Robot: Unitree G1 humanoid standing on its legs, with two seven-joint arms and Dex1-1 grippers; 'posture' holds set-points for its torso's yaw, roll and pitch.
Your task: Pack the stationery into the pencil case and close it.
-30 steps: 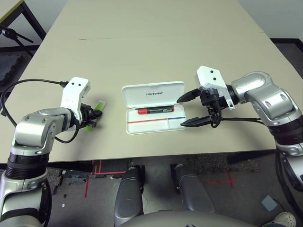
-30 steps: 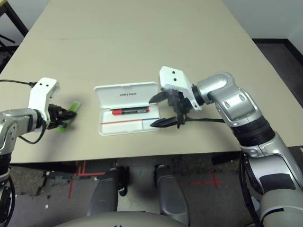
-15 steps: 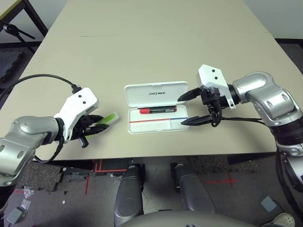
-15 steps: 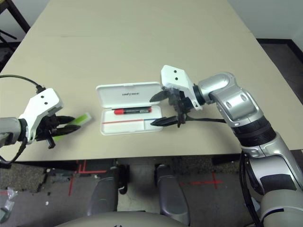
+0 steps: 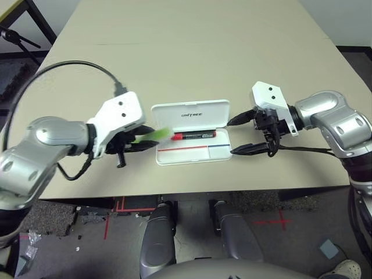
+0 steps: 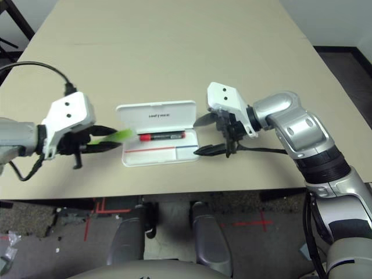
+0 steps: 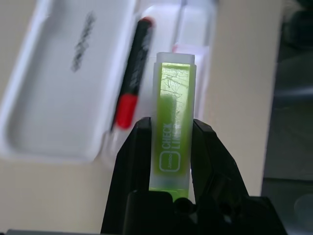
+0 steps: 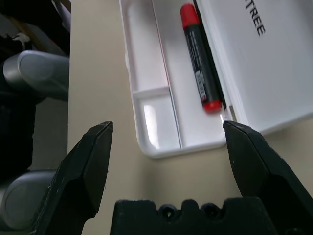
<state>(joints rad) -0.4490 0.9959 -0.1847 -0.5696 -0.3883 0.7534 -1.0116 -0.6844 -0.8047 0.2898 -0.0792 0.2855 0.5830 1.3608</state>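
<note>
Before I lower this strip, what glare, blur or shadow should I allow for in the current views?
Left eye view: lime-green rectangular strip motion-blurred; left wrist view: black lettering on the white plastic lid smeared; right wrist view: bright glare in the case's small compartment, soft shadow on the tan table.
</note>
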